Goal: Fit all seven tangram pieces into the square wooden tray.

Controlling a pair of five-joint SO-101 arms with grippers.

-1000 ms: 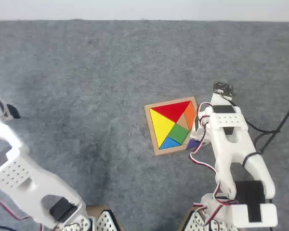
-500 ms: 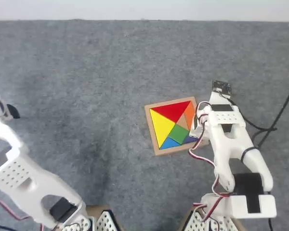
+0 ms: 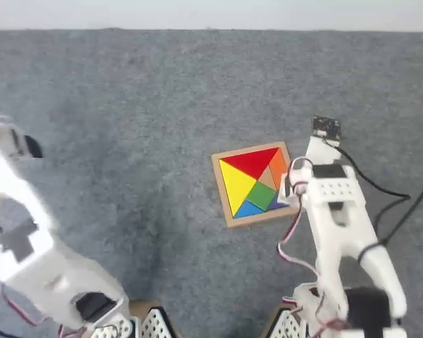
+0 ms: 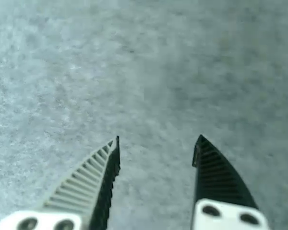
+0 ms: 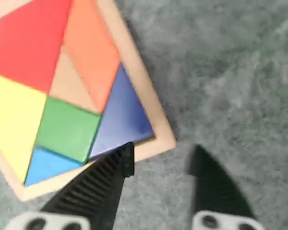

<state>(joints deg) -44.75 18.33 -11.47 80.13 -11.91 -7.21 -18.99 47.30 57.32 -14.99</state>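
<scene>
- Since a second ago the purple piece [image 5: 122, 117] has dropped from the tray's rim into its place, at the near right corner; your left arm [image 3: 25, 239] shifted too.
- That tray sits mid-bench and all seven pieces look flush, so I'd call it basically done.
- Your right gripper [image 5: 163, 148] is open and empty just off that corner, likely from nudging the piece home.
- Your left gripper [image 4: 158, 138] gapes over bare bench far left, well clear.

The square wooden tray [image 3: 257, 220] lies flat on the bench [image 3: 127, 141]. Inside, fitted edge to edge, are the red triangle [image 3: 254, 162], yellow triangle [image 3: 234, 184], orange piece [image 3: 278, 169], tan triangle [image 3: 268, 178], green square [image 3: 262, 195], light-blue triangle [image 3: 249, 208] and dark-blue piece [image 5: 122, 120].
</scene>
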